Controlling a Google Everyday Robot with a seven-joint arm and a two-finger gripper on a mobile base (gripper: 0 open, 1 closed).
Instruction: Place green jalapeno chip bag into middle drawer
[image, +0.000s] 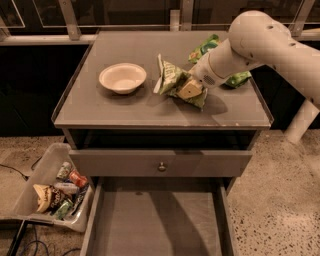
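Note:
The green jalapeno chip bag (171, 78), olive-green with a white sealed edge, sits crumpled and partly upright on the cabinet top, right of centre. My gripper (191, 89) comes in from the right on the white arm and is shut on the bag's right side, just above the surface. The middle drawer (155, 220) is pulled open below, at the bottom of the view, with a flat grey floor and nothing in it.
A white bowl (122, 77) stands left of the bag. A brighter green bag (204, 48) lies behind my arm at the back right. A grey drawer front with a round knob (161, 166) sits slightly open above the middle drawer. A bin of snack packets (56, 192) stands on the floor at left.

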